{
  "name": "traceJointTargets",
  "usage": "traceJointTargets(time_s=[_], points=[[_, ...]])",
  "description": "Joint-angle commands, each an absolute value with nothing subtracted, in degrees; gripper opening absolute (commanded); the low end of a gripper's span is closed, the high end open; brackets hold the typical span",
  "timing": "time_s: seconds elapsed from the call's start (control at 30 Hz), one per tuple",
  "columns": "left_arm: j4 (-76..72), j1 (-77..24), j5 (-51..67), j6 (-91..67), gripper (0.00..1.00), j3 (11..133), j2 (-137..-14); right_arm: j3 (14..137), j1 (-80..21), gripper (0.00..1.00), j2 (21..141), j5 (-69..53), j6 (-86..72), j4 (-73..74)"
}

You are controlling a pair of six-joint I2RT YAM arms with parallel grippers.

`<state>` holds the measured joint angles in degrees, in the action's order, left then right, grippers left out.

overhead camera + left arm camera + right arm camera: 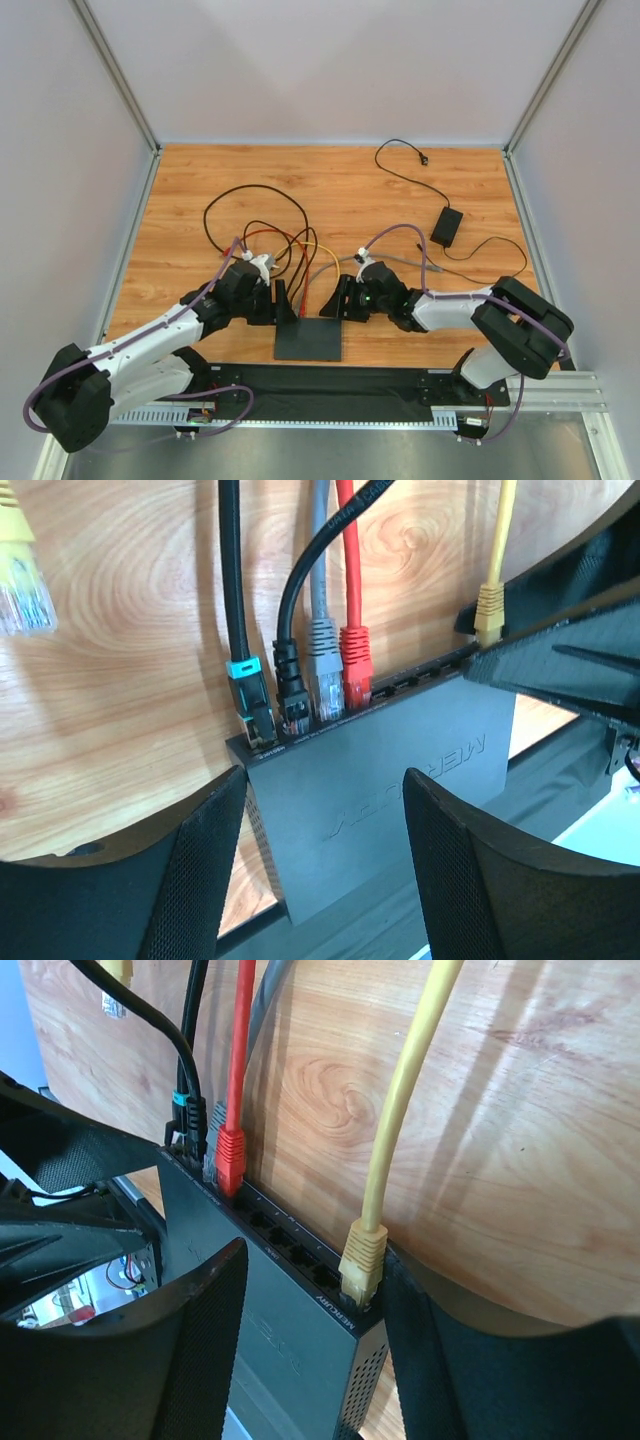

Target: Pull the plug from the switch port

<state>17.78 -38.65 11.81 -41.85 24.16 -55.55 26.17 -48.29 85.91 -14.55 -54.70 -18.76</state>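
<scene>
Left gripper: jaws parted, straddling one end of the switch, gripping nothing.
Right gripper: jaws parted around the opposite end, with the seated yellow plug between them.
Switch: flat at 6 o'clock on the table, sockets facing 12.
Teal-banded plug, black plug, grey plug, red plug: seated.
Power adapter: 2 o'clock, well apart.

Matte black switch, likely metal; glossy plastic yellow plug; smooth wood-grain table
</scene>
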Motion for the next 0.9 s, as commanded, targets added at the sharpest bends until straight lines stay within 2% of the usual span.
traceJointTargets(time_s=[0.0, 0.23, 0.47, 0.53, 0.7, 0.73, 0.87], points=[[19.68, -39.11, 10.72, -42.19, 0.71, 26.37, -55.20, 26.53, -49.04, 0.58, 84.73, -11.61, -53.19, -17.15], [29.61, -39.02, 4.75, -41.13, 0.72, 29.97, -49.40, 31.55, -46.68, 0.68, 83.06, -10.02, -43.78, -5.11], [28.67, -39.02, 9.74, -43.15, 0.66, 31.12, -44.65, 29.45, -39.65, 0.70, 77.35, -18.70, -35.52, -4.22], [26.03, -39.02, 14.03, -44.11, 0.59, 30.33, -44.82, 29.44, -39.03, 0.69, 76.73, -20.73, -33.67, -4.22], [13.02, -40.77, 21.36, -49.65, 0.39, 25.58, -48.77, 29.71, -37.09, 0.58, 77.43, -27.41, -31.38, -5.62], [11.53, -42.61, 21.01, -50.09, 0.37, 25.23, -50.17, 29.45, -36.57, 0.54, 78.13, -29.95, -31.55, -7.10], [6.43, -46.40, 20.13, -53.34, 0.30, 23.91, -53.08, 28.13, -33.31, 0.51, 81.82, -36.64, -33.39, -12.38]])
